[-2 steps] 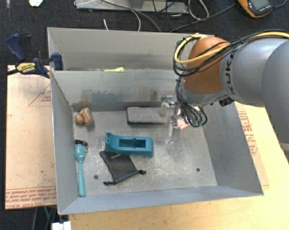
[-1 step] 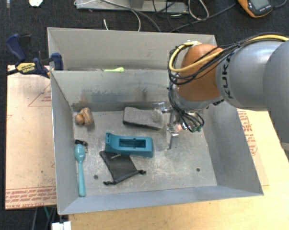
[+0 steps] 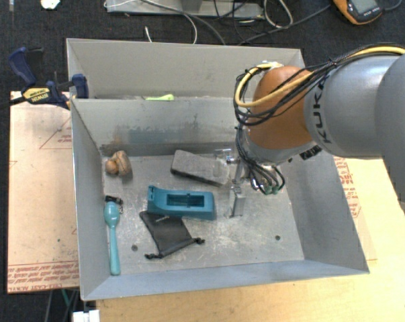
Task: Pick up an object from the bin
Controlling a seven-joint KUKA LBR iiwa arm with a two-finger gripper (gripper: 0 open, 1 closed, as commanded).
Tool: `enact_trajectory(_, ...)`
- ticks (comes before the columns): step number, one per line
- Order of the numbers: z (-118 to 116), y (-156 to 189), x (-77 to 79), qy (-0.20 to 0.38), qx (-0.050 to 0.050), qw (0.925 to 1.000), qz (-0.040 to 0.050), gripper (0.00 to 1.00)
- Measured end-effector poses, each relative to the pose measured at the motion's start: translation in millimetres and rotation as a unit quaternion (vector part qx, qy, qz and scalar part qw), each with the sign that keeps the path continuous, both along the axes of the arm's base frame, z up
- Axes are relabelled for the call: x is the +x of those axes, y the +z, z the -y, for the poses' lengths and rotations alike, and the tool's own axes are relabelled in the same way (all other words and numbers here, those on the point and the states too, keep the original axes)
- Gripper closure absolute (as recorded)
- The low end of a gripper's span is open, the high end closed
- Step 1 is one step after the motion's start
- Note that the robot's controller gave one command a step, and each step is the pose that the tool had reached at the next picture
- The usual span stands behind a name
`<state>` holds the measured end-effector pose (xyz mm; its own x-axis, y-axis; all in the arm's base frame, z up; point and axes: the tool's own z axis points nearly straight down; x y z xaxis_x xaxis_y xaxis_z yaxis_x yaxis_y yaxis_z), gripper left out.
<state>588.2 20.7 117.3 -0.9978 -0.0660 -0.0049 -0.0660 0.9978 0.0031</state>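
Note:
My gripper (image 3: 234,205) hangs low over the bin floor, right of centre, with its tip just right of a teal plastic block-shaped holder (image 3: 181,204). A grey rectangular block (image 3: 194,167) lies flat just to the gripper's upper left, close to it. In front of the teal holder sits a dark grey folded pouch (image 3: 167,233) with a thin black strap. Nothing shows in the gripper's grasp.
A teal spoon (image 3: 112,237) lies along the left wall, and a small brown wooden knob (image 3: 119,164) sits in the back left corner. A yellow-green scrap (image 3: 160,98) rests on the back ledge. The arm and its orange cover hang over the bin's right back part.

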Motion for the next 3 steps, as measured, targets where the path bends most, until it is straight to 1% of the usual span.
enact_trajectory(1,-8,-7,6.3,0.034,0.0,0.9994,0.002,0.0)
enact_trajectory(2,-45,-28,-17.1,0.034,0.001,0.9994,0.0005,0.0)
enact_trajectory(3,-52,-44,-8.2,0.025,0.0,0.9997,0.0032,0.0)
